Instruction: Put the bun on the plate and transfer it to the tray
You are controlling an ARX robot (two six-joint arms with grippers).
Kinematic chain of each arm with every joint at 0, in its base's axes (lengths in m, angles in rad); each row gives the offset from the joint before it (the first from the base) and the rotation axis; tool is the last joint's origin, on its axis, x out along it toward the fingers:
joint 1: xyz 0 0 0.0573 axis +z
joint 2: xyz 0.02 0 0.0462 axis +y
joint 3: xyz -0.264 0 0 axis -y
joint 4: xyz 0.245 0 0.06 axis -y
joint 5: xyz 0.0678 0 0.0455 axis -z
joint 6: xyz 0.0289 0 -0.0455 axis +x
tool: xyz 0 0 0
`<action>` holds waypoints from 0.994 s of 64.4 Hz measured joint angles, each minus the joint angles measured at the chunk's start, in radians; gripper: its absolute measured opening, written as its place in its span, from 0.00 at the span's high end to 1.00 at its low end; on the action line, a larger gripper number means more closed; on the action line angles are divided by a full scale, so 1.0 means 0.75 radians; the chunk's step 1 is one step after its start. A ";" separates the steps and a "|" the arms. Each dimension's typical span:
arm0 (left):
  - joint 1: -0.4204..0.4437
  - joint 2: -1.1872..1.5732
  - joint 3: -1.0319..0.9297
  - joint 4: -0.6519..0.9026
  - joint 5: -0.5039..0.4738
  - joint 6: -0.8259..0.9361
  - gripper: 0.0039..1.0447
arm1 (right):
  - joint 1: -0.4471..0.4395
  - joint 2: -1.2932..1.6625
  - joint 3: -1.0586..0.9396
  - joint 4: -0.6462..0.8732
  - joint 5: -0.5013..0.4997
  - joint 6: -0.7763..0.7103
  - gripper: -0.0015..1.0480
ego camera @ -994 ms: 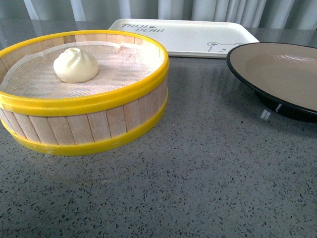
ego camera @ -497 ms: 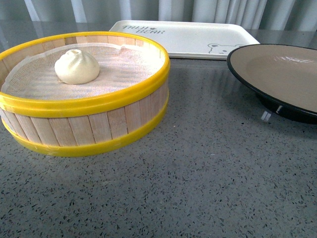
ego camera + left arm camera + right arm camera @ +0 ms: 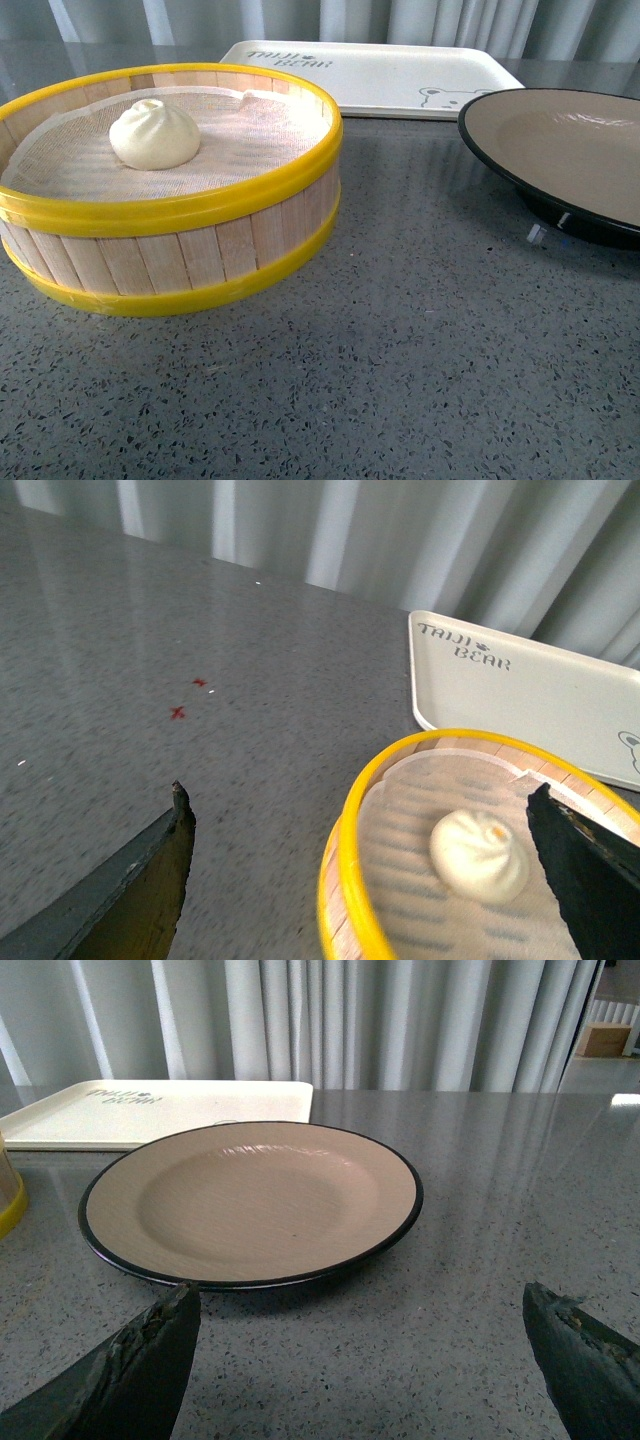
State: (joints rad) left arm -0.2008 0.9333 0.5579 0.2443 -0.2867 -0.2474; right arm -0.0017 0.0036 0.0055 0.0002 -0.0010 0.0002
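The cream-white bun point(image 3: 154, 135) point(image 3: 479, 855) rests on the cloth liner inside the yellow-rimmed steamer basket point(image 3: 170, 205) point(image 3: 345, 880). At the right edge of the front view sits the brown plate point(image 3: 560, 140) with its black rim, empty. Behind both lies the cream tray point(image 3: 370, 75) point(image 3: 520, 685) point(image 3: 150, 1110) with lettering and a bear face. My left gripper point(image 3: 360, 805) is open, hanging above the basket's near rim with the bun close to one finger. The right gripper point(image 3: 360, 1305) is open just short of the plate point(image 3: 250, 1205). Neither arm shows in the front view.
The grey speckled table point(image 3: 400, 360) runs between basket and plate. Two small red marks point(image 3: 188, 698) lie on the table beyond the basket. Pale curtains point(image 3: 380, 1020) close off the back.
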 joint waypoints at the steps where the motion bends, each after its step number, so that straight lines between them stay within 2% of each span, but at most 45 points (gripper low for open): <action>1: -0.007 0.049 0.040 0.001 0.012 0.004 0.06 | 0.000 0.000 0.000 0.000 0.000 0.000 0.08; 10: -0.071 0.319 0.302 -0.070 0.038 0.059 0.06 | 0.000 0.000 0.000 0.000 0.000 0.000 0.08; 19: -0.140 0.521 0.576 -0.245 0.080 0.111 0.06 | 0.000 0.000 0.000 0.000 0.000 0.000 0.08; 29: -0.193 0.656 0.754 -0.448 0.074 0.144 0.06 | 0.000 0.000 0.000 0.000 0.000 0.000 0.08; 42: -0.199 0.759 0.790 -0.635 0.072 0.117 0.06 | 0.000 0.000 0.000 0.000 0.000 0.000 0.08; 64: -0.215 0.836 0.819 -0.664 0.069 0.113 0.06 | 0.000 0.000 0.000 0.000 0.000 0.000 0.08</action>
State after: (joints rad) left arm -0.3622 1.5604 1.1721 -0.2539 -0.2352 -0.1623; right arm -0.0017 0.0036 0.0055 0.0002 -0.0010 0.0002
